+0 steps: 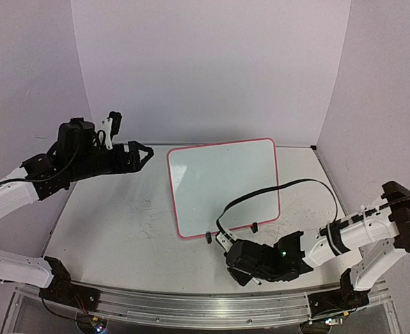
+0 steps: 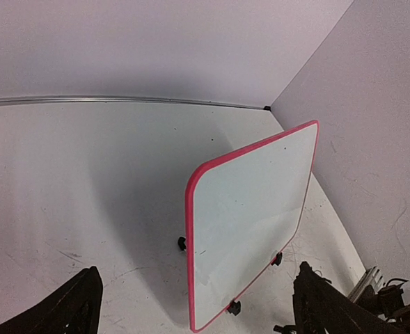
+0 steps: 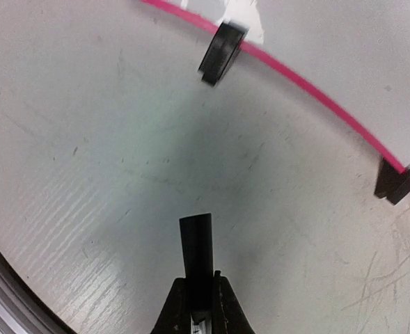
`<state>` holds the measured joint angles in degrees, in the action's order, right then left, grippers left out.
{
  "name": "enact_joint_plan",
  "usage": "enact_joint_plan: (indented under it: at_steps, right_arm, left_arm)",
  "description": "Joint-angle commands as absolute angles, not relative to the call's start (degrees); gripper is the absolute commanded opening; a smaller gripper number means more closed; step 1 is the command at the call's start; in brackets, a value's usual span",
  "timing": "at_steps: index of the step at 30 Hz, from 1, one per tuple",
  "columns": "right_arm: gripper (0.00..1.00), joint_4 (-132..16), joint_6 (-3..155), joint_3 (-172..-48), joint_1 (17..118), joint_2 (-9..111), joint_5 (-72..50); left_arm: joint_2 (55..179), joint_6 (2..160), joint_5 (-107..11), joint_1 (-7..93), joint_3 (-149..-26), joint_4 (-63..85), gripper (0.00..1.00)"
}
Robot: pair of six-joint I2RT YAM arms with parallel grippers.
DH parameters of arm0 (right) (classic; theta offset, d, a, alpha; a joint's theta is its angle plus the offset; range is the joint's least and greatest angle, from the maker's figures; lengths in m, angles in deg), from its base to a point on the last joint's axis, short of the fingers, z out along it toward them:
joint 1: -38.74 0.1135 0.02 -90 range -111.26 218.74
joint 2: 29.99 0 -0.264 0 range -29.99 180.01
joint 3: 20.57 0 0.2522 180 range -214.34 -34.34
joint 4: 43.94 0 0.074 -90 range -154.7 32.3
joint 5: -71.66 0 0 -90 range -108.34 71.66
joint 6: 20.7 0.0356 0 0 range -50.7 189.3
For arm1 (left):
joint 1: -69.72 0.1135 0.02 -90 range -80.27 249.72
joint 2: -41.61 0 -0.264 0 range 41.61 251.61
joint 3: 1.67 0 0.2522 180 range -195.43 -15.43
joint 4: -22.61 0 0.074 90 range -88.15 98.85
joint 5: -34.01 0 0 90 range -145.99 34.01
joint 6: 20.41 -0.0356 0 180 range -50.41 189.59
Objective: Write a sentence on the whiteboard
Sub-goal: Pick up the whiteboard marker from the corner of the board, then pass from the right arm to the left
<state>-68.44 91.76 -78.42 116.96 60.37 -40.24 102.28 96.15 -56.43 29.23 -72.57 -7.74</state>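
Right wrist view shows the right gripper (image 3: 196, 284) clamped tight on a black marker (image 3: 196, 240), which points out over the table (image 3: 86, 174) near the whiteboard's (image 1: 222, 184) bottom edge. The whiteboard stands propped on its feet (image 3: 220, 52) mid-table and blank, so no writing has begun. I judge the pick-up done; next the marker must pass to the left gripper. The left gripper (image 1: 143, 154) hovers wide open, empty.
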Motion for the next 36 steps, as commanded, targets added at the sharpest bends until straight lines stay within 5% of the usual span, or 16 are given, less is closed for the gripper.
enact_joint_plan:
  at_steps: [1,9,19,28,36]
  right_arm:
    - [0.00,-58.52,85.49,-76.42,112.07,52.22,-45.94]
    - [0.00,-48.73,73.43,-73.82,100.11,35.71,-31.02]
    - [0.00,-47.99,63.35,-86.95,99.35,41.38,-19.77]
    - [0.00,-45.33,62.52,-88.16,99.32,43.61,-16.55]
    - [0.00,-45.83,63.29,-87.42,99.31,43.06,-15.57]
  left_arm:
    - [104.93,95.07,-50.21,29.38,-76.09,-3.52,0.95]
    - [109.20,98.06,-35.97,28.54,-73.92,7.33,0.87]
    - [119.41,96.69,-28.72,17.89,-81.43,8.59,0.85]
    - [124.14,100.92,-22.38,17.78,-81.09,14.83,0.57]
    - [125.37,102.48,-22.68,17.78,-81.27,16.59,0.46]
